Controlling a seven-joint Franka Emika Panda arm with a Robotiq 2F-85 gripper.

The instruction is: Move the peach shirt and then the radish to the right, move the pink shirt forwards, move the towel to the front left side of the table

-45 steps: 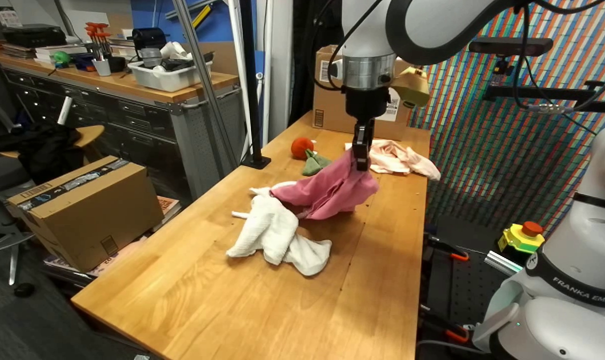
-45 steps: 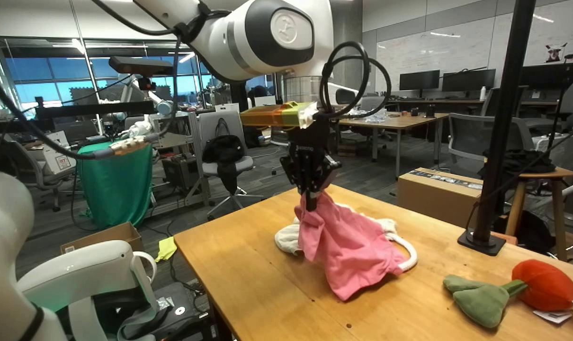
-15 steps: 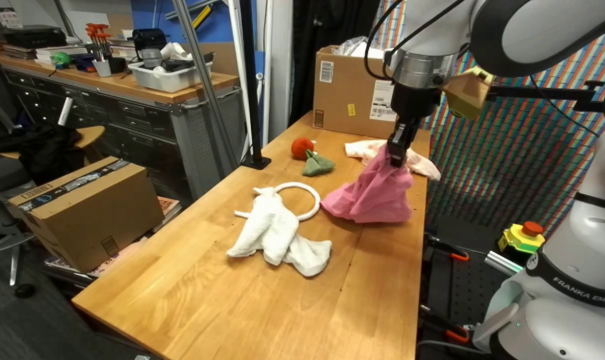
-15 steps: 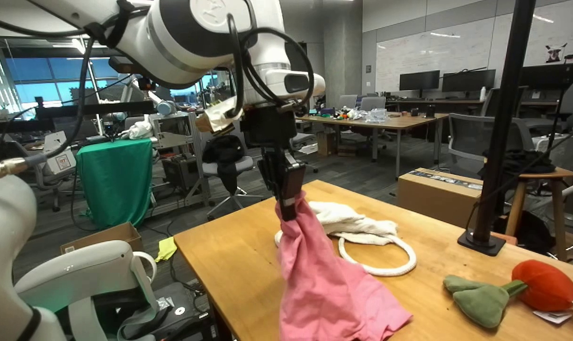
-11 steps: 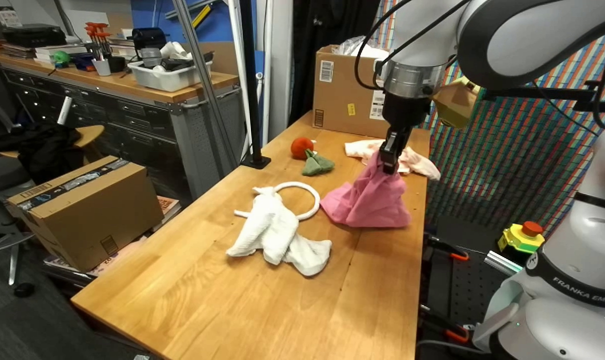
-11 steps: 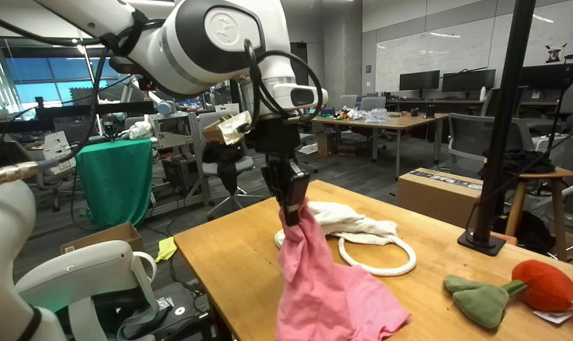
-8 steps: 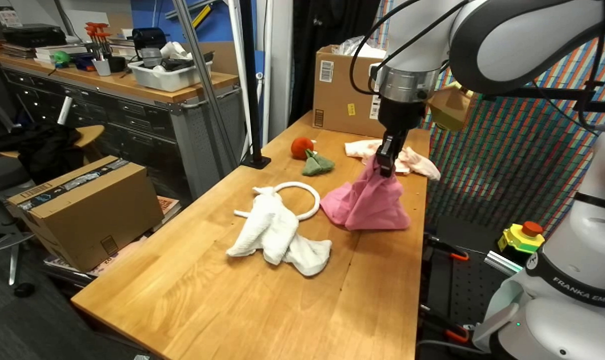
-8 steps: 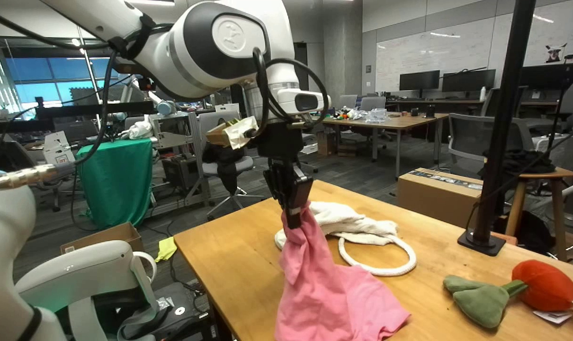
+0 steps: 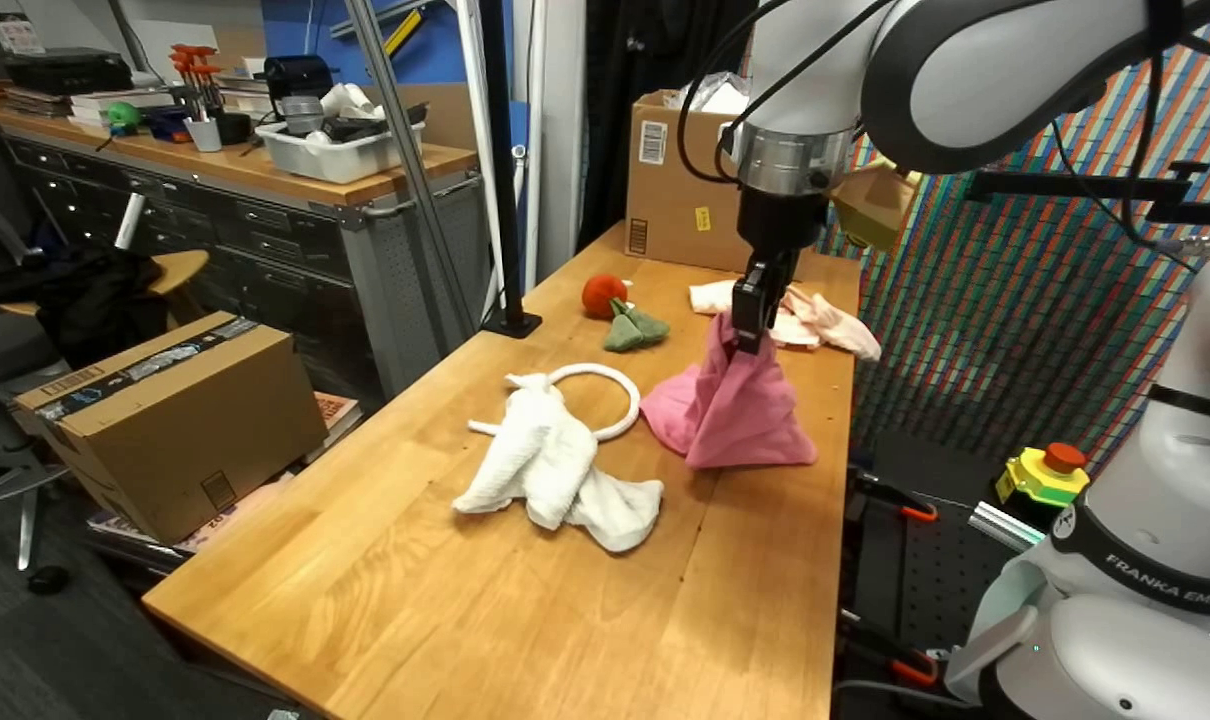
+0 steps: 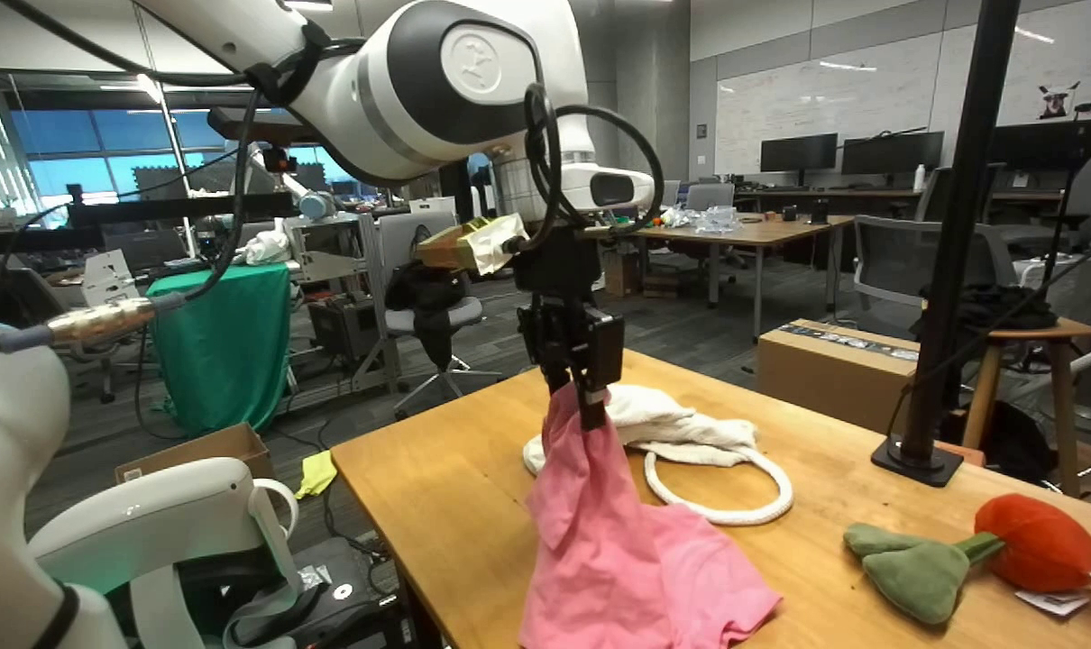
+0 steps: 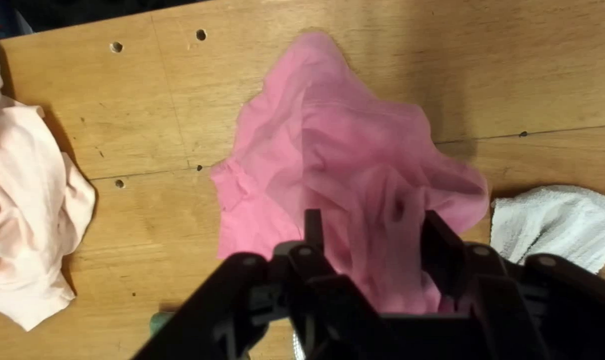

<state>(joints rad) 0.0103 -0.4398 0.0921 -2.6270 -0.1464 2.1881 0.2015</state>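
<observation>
The fingers [image 11: 442,250] stand parted, the pink shirt [image 11: 342,160] bunched between them and spread below on the surface [image 9: 445,620]. To one side of them lie the towel [image 9: 545,460] and a looped white cord [image 10: 735,518]; opposite, the peach shirt [image 11: 22,210]. Farther off are the radish [image 10: 1019,548], a black pole [image 9: 500,200] and a cardboard box [image 9: 680,190]. Unlike a moment ago, the fingers no longer pinch the cloth.

A white rope [image 10: 730,517] curls into a loop in both exterior views. In an exterior view, a white plastic tub [image 9: 330,160] holds loose items [image 9: 301,112] and a cardboard box [image 9: 670,200] bears a yellow sticker [image 9: 703,218]. In an exterior view, a whiteboard [image 10: 834,104] hangs behind several black monitors [image 10: 895,155].
</observation>
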